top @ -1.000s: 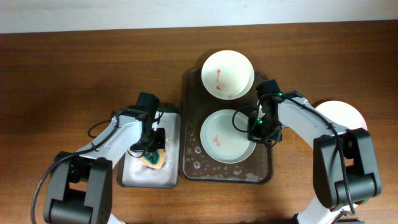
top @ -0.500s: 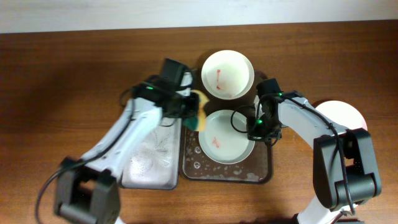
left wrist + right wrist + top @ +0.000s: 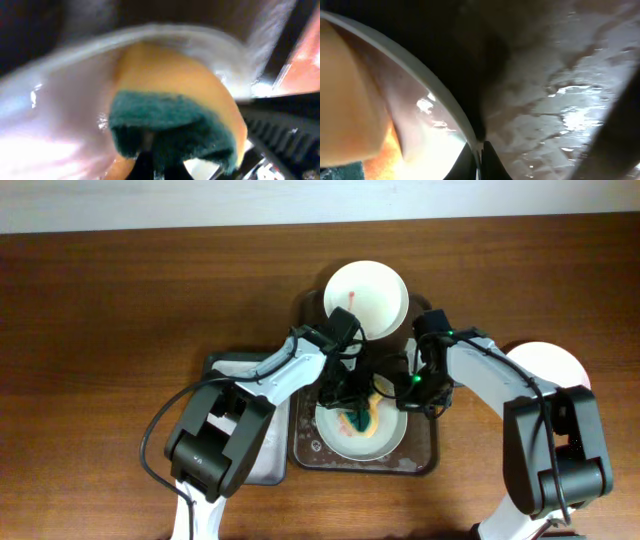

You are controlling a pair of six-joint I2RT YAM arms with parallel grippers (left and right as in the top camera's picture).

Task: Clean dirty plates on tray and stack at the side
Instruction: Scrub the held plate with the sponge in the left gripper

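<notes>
A dark tray (image 3: 302, 442) holds two white plates. The far plate (image 3: 366, 298) carries red stains. The near plate (image 3: 372, 438) has my left gripper (image 3: 352, 412) over it, shut on a yellow and green sponge (image 3: 357, 419) that presses on the plate's inside. The sponge is in the middle of the left wrist view (image 3: 175, 105). My right gripper (image 3: 412, 392) is shut on the near plate's right rim (image 3: 445, 95); its dark fingers (image 3: 492, 165) pinch the rim edge-on. A clean white plate (image 3: 548, 365) lies on the table at the right.
A grey tray (image 3: 240, 442) stands left of the dark tray with soapy water on it. The dark tray's floor (image 3: 560, 100) is wet with suds. Brown table surrounds both trays.
My left arm lifted the sponge off the grey tray, swung right over the dark tray, and now presses it into the near plate. My right gripper stayed on the rim.
</notes>
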